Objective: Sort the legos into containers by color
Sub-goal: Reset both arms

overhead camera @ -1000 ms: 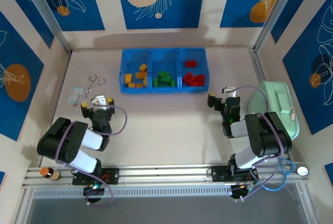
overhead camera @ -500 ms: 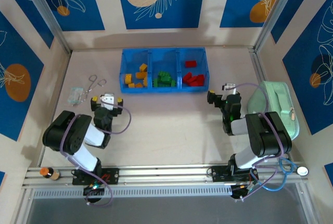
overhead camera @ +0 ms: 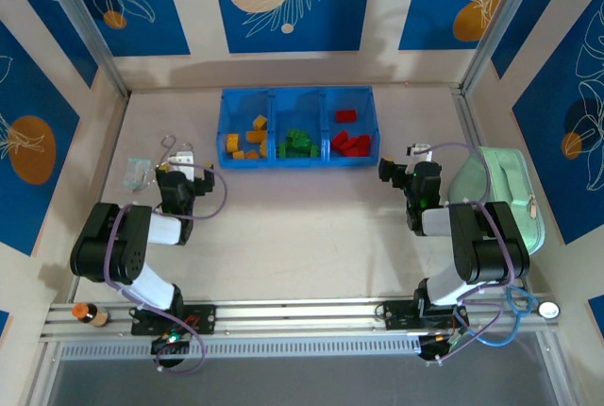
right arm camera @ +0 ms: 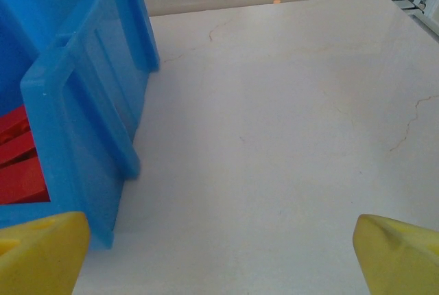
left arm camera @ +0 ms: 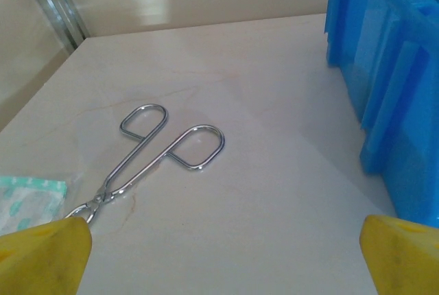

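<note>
Both arms have swung forward: my left gripper (left arm camera: pixel 219 250) now hangs wide open just short of the scissors (left arm camera: pixel 147 149), my right gripper (right arm camera: pixel 219 254) open and empty beside the tray (overhead camera: pixel 297 93). All legos (overhead camera: pixel 298 143) lie sorted by color inside it (none loose). Pushing further risks snagging the scissors or shoving the tray.

Scissors (left arm camera: pixel 110 186) touching packet (left arm camera: pixel 27 197); mint-green case (overhead camera: pixel 505 194)

Blue leaf-patterned wall panels (overhead camera: pixel 293 0) around a pale beige table (overhead camera: pixel 302 227)
</note>
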Controlling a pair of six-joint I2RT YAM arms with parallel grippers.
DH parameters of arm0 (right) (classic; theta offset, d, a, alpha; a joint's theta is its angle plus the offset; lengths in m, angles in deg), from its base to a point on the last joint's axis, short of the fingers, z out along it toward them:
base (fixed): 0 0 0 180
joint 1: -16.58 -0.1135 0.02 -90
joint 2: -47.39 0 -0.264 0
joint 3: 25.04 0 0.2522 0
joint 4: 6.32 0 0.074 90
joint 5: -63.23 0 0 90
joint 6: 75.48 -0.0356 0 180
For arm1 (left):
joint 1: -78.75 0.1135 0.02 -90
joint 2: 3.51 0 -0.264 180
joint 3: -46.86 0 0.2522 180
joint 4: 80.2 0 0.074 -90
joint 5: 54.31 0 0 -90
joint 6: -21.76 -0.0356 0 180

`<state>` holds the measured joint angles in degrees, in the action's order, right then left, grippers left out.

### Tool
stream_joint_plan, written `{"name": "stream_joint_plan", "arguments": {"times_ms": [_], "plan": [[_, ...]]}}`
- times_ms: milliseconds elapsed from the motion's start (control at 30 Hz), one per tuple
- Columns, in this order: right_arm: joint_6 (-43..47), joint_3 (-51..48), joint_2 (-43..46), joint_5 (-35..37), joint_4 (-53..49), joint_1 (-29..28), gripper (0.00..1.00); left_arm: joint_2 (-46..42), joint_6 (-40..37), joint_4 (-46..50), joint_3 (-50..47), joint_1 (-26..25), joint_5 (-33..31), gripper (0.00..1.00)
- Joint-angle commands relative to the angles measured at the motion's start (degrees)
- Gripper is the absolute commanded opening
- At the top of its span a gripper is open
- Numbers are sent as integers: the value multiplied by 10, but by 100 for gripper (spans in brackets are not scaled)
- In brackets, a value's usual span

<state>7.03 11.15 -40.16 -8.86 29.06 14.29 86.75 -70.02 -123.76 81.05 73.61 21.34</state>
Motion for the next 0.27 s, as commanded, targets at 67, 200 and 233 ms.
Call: {"name": "stream_joint_plan", "arguments": {"times_ms": [67,200,233], "plan": [[-3,0,3,-5,1,-1,99,-3,-1,32,10,0,42,100],[-3,0,3,-4,0,-1,99,-6,-5,27,6,4,67,100],[-3,0,3,-5,0,-1,99,-6,-9,27,6,3,74,100]]}}
